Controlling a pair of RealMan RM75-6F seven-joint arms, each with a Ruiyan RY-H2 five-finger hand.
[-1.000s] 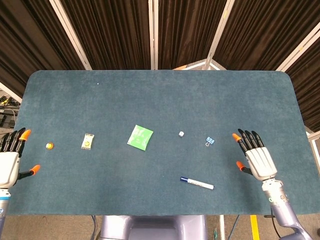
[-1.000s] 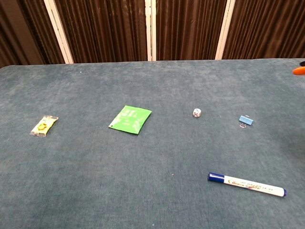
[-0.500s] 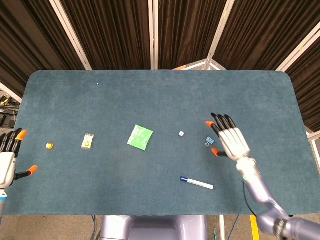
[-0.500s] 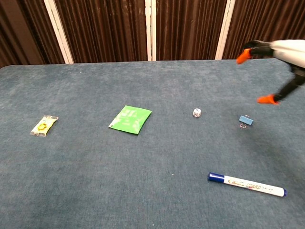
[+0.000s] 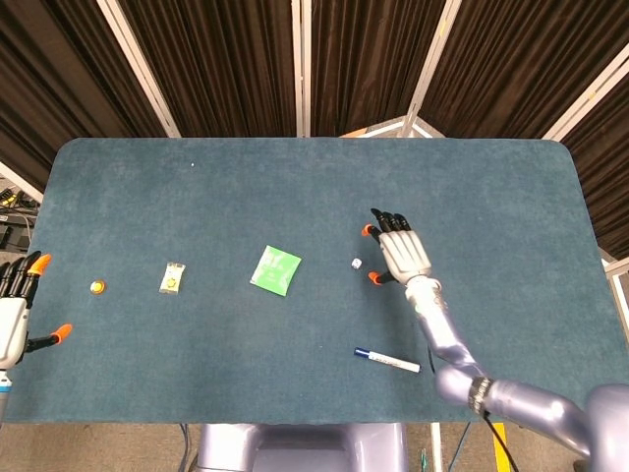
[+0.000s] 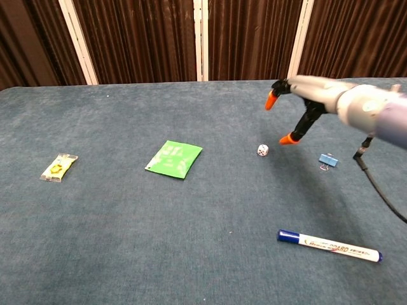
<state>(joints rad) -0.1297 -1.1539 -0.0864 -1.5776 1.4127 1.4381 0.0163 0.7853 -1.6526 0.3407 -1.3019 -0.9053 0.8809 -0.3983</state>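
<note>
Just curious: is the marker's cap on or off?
On. The marker lies flat on the table, its blue cap covering one end.

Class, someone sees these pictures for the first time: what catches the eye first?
The right hand, fingers spread, hangs above the small white die mid-table. Left of the die lies a bright green packet; a blue-capped marker lies near the front edge.

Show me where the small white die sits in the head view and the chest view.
Head view: the die lies right of centre on the table, just left of the right hand, apart from it.
Chest view: the die is right of centre, below the right hand.
Shared landmark: the green packet to its left.
</note>
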